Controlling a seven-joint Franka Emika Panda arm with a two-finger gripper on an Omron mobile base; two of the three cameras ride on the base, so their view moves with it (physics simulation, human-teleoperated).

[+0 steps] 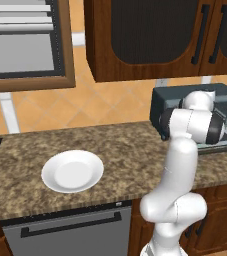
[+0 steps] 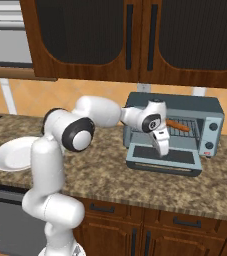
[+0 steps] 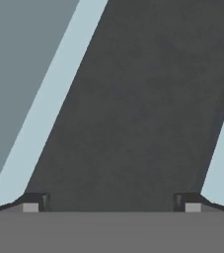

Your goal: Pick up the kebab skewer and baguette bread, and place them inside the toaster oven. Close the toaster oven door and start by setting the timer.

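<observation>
Two risks stand out from here. First, the fingers point(image 2: 163, 152) sit low over the toaster oven door point(image 2: 165, 157), which lies folded down flat at the right of centre in the right base view; they are spread wide and grip nothing, and in the hand view the dark glass of that door lies very close between the two tips. A push downward rather than a lift from under the front edge would, I judge, press the door harder against its hinge or shove the toaster oven point(image 2: 211, 107) back along the worktop point(image 2: 110, 172) instead of shutting it. Second, the baguette bread point(image 2: 178, 126) lies on the wire rack inside the cavity, its near end toward the opening; if it overhangs, the rising door may catch it. Whether it overhangs I cannot tell, and the kebab skewer is not something I can make out in the cavity, so closing now could leave that part undone.

As to pose: the arm rises at the lower left of the right base view, bends at a dark elbow, and reaches level toward the right, with the wrist turned so the hand points steeply down at the door. In the left base view the same arm climbs at the right and hides much of the oven. The white plate point(image 1: 72, 171) lies bare at the lower left, well apart.
</observation>
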